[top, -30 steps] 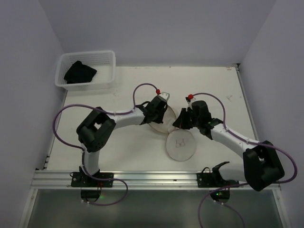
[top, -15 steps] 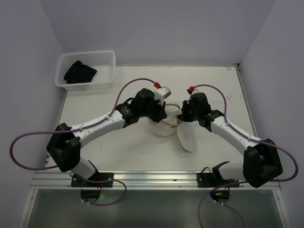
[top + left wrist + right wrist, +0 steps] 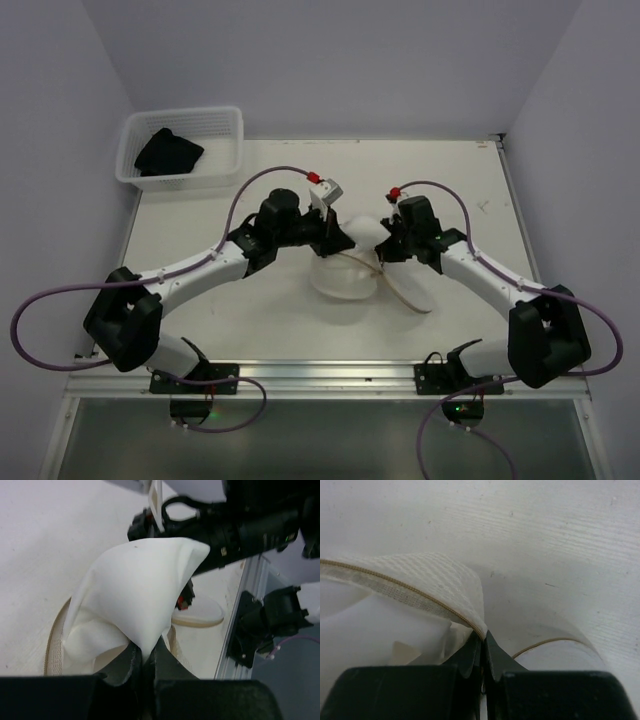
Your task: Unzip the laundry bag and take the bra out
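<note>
left tool [image 3: 146, 656]: clenched on white cloth [image 3: 135, 590], probably the bra
right tool [image 3: 483, 641]: pinching the laundry bag [image 3: 345, 283] rim
bag: mid counter [image 3: 455, 180], between both tools, left one nearer the opening I'd say

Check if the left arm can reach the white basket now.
Likely yes, nothing blocks the way to the basket; but the left gripper is shut on white fabric from the laundry bag.

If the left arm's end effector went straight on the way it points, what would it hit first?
Beyond the white fabric it grips, likely the right end effector, straight ahead; depth unclear.
</note>
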